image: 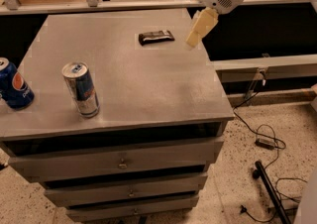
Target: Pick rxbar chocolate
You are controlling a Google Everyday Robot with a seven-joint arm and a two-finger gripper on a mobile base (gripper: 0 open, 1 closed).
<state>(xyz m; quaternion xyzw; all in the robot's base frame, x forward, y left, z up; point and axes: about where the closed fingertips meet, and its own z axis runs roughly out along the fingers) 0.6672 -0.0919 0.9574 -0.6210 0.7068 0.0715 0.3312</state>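
The rxbar chocolate is a small flat dark bar lying on the grey cabinet top, toward the far right. My gripper hangs from the white arm at the upper right. Its pale tip sits just right of the bar, above the top's right edge, apart from the bar.
A silver-blue can stands upright at the front left of the top. A blue Pepsi can stands at the left edge. Drawers lie below the top. Cables and a black bar lie on the floor at the right. A rail runs behind the cabinet.
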